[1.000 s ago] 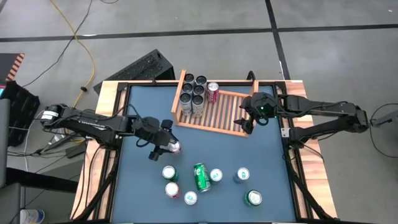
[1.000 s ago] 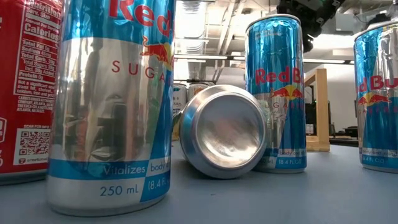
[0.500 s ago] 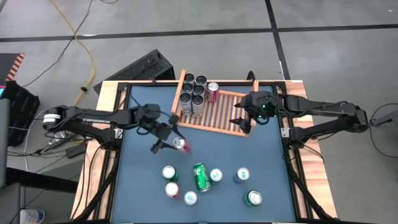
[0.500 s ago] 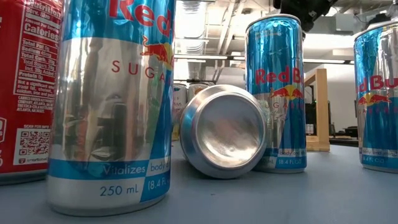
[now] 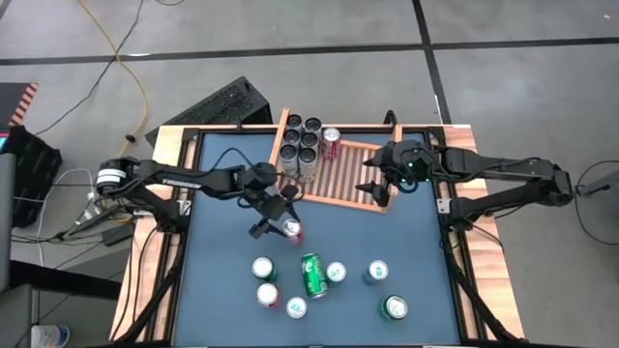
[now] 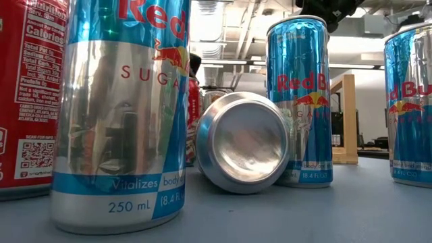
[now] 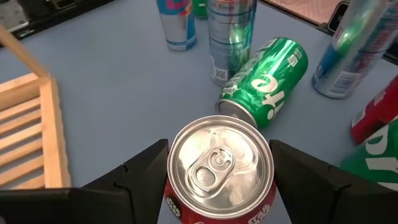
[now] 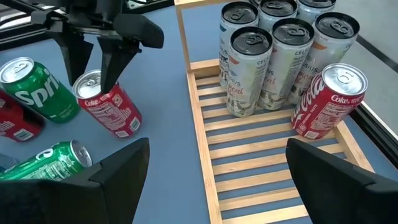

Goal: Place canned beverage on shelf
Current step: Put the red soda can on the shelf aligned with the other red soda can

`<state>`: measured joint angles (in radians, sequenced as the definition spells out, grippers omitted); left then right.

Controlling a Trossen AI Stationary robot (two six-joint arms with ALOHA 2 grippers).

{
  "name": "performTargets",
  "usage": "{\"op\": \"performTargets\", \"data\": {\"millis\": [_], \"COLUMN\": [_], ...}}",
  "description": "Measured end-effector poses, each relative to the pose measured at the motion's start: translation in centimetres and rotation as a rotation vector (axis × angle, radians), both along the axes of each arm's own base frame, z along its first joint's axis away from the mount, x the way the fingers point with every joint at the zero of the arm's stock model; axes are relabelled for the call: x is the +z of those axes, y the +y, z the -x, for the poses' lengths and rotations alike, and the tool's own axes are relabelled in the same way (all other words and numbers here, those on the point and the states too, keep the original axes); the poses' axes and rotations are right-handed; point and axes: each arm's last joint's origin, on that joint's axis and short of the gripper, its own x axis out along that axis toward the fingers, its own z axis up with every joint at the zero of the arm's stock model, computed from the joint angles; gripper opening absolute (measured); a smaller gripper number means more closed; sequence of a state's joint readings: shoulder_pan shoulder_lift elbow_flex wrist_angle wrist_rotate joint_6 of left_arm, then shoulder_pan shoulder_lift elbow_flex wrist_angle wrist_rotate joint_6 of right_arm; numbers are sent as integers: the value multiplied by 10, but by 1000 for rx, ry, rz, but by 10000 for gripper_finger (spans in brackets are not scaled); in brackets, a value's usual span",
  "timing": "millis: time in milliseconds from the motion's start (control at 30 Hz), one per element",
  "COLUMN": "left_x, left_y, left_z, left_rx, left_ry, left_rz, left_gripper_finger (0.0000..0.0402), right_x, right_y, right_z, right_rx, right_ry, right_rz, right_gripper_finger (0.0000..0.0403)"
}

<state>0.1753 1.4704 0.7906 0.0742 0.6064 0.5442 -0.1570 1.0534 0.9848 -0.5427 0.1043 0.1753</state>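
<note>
The left claw [image 5: 280,220], clamped on a red aluminium cola can [image 5: 291,230], has carried it from mid-counter toward the light wooden slatted shelf [image 5: 348,174]; the can is tilted and lifted above the blue counter [image 5: 416,251], near the shelf's front rim. The right claw [image 5: 379,186] has barely shifted, fingers spread and holding nothing, over the shelf's right end. In the low view, tall blue-and-silver cans [image 6: 121,115] hide most of the carried can and the shelf.
</note>
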Motion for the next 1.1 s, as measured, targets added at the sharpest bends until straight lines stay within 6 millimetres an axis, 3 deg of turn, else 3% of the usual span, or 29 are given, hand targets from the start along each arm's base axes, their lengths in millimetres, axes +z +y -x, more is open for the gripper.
{"op": "performTargets", "data": {"millis": [300, 633, 867, 1100], "left_x": [4, 8, 11, 27], "left_y": [3, 2, 1, 1], "left_z": [-6, -7, -5, -5], "left_rx": [34, 61, 65, 76], "left_ry": [-5, 46, 35, 58], "left_rz": [-83, -147, -197, -207], "left_gripper_finger": [247, 316, 322, 322], "right_x": [0, -2, -2, -9], "right_y": [0, 1, 1, 1], "right_z": [0, 1, 1, -23], "right_rx": [-23, -9, 15, 90], "right_ry": [-5, 13, 22, 60], "right_rz": [-34, -26, 8, 74], "right_gripper_finger": [363, 363, 363, 363]}}
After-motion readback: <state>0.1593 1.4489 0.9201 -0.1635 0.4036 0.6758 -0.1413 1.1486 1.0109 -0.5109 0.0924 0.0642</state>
